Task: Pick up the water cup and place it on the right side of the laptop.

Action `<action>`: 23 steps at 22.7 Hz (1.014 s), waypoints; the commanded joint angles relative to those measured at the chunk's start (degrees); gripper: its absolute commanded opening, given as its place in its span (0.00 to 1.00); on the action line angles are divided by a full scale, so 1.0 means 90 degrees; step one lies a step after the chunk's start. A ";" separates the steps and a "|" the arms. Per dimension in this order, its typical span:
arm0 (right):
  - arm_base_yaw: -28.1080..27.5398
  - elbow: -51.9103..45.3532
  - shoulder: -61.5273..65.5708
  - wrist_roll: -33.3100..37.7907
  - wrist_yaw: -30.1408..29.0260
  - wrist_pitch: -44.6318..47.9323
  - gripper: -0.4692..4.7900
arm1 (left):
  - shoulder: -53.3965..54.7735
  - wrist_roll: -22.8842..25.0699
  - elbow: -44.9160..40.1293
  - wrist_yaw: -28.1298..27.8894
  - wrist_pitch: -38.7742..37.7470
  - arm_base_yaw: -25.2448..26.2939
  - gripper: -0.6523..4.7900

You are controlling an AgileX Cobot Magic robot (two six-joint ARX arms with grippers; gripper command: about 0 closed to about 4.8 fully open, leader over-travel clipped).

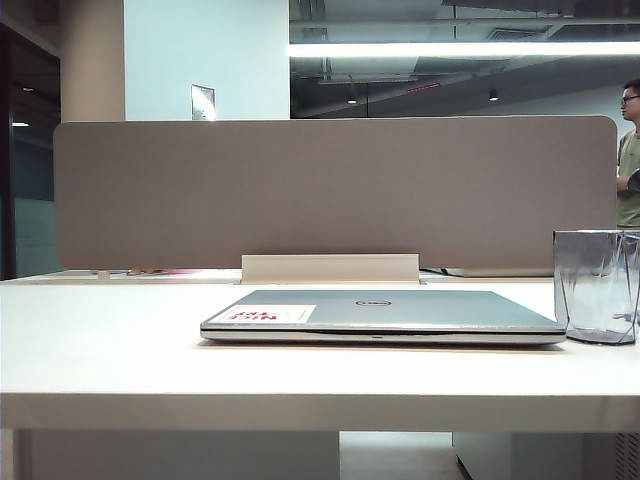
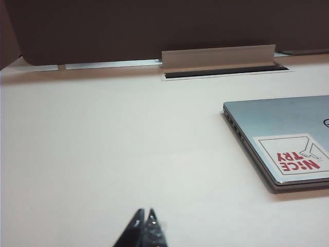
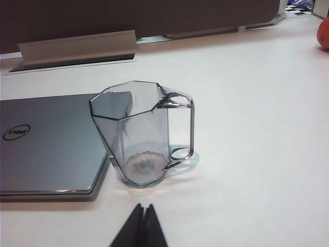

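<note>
Right wrist view shows the water cup (image 3: pixel 139 136) standing upright on the white desk (image 3: pixel 257 103), touching the right edge of the closed laptop (image 3: pixel 49 144), handle turned away from it. The right hand (image 3: pixel 142 208), fingers pressed together, sits just before the cup. The left hand (image 2: pixel 144 213), likewise pressed together, hovers over bare desk, well apart from the cup.

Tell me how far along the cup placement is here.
Done: the water cup stands upright on the table, just right of the closed Dell laptop. In hand: nothing; the right pincer is shut and short of the cup, and the left pincer is shut over bare table. Left: nothing visible.
</note>
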 commanded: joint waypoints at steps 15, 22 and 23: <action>0.0007 -0.0039 -0.0012 0.0022 -0.0002 0.0056 0.07 | 0.0000 -0.0022 0.0022 0.0078 0.0078 -0.0005 0.11; 0.0583 -0.0039 -0.0012 0.0019 0.0017 0.0056 0.07 | 0.0000 -0.0022 0.0022 0.0080 0.0078 -0.0007 0.11; 0.0835 -0.0039 -0.0012 0.0022 0.0017 0.0056 0.07 | 0.0000 -0.0022 0.0022 0.0080 0.0078 -0.0007 0.11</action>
